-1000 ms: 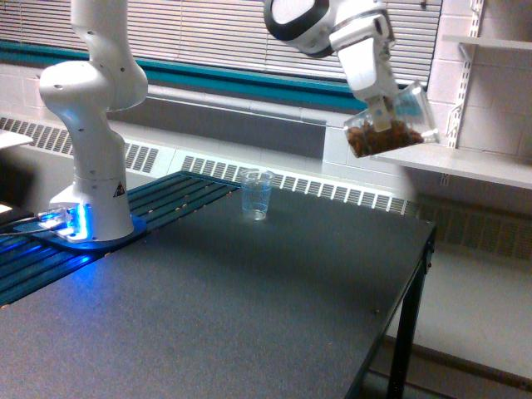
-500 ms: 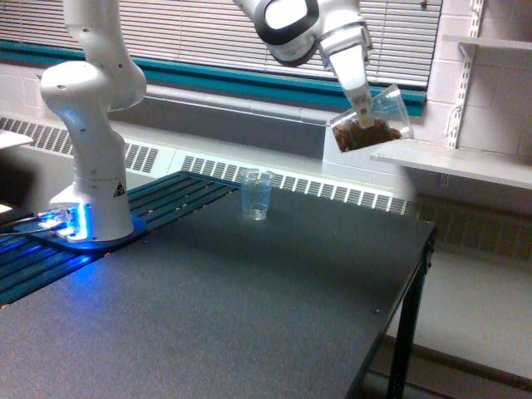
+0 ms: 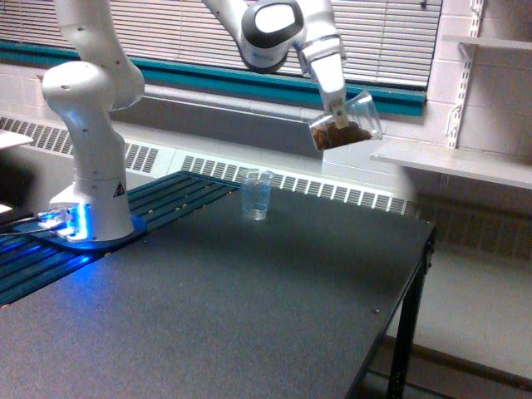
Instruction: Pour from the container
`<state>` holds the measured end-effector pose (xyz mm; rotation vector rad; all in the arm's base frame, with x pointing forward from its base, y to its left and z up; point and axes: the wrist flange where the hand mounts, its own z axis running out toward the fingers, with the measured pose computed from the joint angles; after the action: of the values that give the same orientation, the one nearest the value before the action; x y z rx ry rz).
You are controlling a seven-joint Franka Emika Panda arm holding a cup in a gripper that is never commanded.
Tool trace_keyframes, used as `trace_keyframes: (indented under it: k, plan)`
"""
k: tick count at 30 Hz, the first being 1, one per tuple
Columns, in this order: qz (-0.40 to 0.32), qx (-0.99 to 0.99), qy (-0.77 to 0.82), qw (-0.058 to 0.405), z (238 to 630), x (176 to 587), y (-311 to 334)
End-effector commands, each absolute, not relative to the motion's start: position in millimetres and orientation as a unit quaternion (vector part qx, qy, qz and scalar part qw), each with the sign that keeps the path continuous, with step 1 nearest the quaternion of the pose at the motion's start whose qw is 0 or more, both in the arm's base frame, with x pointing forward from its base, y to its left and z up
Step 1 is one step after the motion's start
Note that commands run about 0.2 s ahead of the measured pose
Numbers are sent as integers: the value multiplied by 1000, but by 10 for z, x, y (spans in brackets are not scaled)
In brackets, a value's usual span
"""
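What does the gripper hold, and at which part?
The gripper holds the container of brown granules, gripped at its upper wall, tilted above the table.

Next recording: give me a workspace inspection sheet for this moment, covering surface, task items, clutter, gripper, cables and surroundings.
Surface: dark table, matte, no spills seen.
Job's things: container with brown granules, held in the air, tilted, up and toward the exterior view's right of the small clear cup, which stands upright on the table.
Clutter: nothing seen.
Gripper: gripper shut on the container.
Cables: dark leads at the glowing blue arm base.
Surroundings: window blinds, wall radiator grille, white shelf.
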<state>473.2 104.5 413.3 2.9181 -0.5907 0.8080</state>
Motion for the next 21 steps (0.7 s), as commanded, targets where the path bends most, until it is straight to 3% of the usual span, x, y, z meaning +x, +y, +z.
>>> trace_keyframes:
  k: [1, 21]
  plan:
    - [265, 947, -183, 24, 4071, 4354, 1453]
    - [255, 964, -71, 35, 3745, 3161, 2342]
